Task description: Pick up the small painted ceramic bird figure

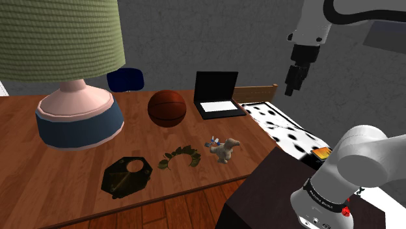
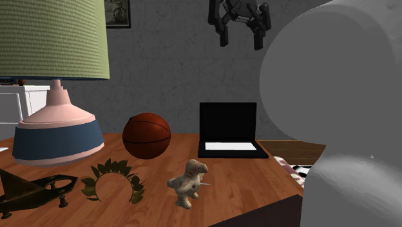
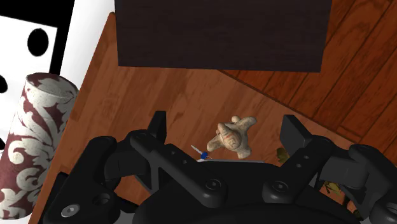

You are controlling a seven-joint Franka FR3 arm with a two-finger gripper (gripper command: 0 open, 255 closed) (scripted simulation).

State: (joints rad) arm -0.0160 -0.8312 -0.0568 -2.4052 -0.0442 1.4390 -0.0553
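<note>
We count one bird figure [image 1: 224,149], plain tan, standing on the wooden table [image 1: 26,175] near its edge, just beside one leafy wreath [image 1: 181,156]. Also one lamp [image 1: 78,117], one basketball [image 1: 167,108] and one open laptop [image 1: 216,94]. One gripper [image 2: 240,39] hangs high above, jaws apart, holding nothing.

Lamp [image 2: 55,58] and hand [image 2: 240,45] cropped above; arm [image 2: 335,97] partly hides spotted bedcover [image 2: 297,171].
</note>
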